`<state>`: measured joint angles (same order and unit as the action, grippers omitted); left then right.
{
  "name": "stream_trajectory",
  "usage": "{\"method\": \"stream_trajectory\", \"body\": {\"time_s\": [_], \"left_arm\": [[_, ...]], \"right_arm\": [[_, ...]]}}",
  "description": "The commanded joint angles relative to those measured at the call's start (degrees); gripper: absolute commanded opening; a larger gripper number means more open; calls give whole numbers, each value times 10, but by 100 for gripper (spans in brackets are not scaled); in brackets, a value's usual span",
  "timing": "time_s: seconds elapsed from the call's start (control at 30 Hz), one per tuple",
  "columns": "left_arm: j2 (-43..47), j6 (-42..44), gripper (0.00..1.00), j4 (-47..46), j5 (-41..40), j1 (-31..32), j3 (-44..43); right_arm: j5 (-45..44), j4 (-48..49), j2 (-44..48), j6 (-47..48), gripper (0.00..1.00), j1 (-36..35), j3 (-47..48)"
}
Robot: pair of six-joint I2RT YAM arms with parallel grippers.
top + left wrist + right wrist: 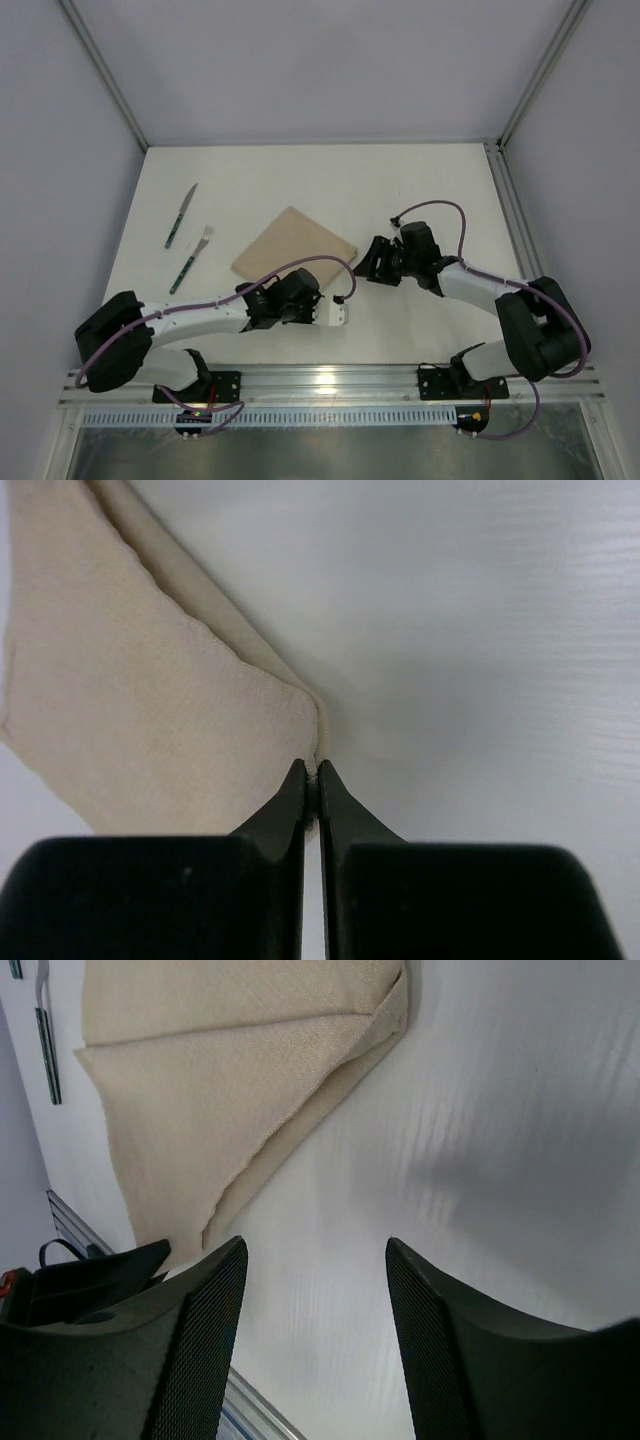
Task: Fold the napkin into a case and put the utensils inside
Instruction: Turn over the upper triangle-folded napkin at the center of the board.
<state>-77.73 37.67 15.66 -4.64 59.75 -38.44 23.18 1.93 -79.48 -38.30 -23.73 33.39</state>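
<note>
The beige napkin (293, 243) lies folded in layers at the table's middle. Its near corner (300, 715) is pinched between the tips of my left gripper (312, 769), which is shut on it; from above, that gripper (297, 284) covers the cloth's near edge. Just off the napkin's right corner, my right gripper (368, 262) stands open over bare table, holding nothing (315, 1245). The napkin (220, 1070) shows at the upper left of the right wrist view. The knife (181, 216) and the fork (191, 258) lie apart at the far left, teal handles toward me.
A metal rail (330, 380) runs along the near edge with both arm bases on it. Enclosure walls and frame posts (500, 190) bound the white table (420, 190). Purple cables (300, 265) loop over both arms.
</note>
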Motion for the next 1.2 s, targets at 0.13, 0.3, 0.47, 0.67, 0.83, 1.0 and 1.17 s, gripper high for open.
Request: {"method": "stream_trajectory", "body": {"time_s": [0.13,0.3,0.47,0.67,0.83,1.0,1.17], "left_arm": [[29,-26,0,9,-13,-14,-55],[36,-30,0,15,-10,-15,-66],[42,-30,0,23,2,-15,-71],[54,-33,0,24,8,-16,-73],[58,-38,0,38,14,-15,-98],[63,-41,0,45,24,-15,-102],[66,-41,0,60,45,-15,-83]], "right_arm": [[0,200,-82,-142,69,-8,-23],[15,266,-142,-196,69,-14,-18],[4,344,-195,-284,69,-16,-36],[-51,343,-226,-315,69,-16,-43],[-58,338,-259,-319,69,-16,-27],[-71,340,-276,-321,66,-16,-23],[-74,351,-284,-317,51,-15,-17]]}}
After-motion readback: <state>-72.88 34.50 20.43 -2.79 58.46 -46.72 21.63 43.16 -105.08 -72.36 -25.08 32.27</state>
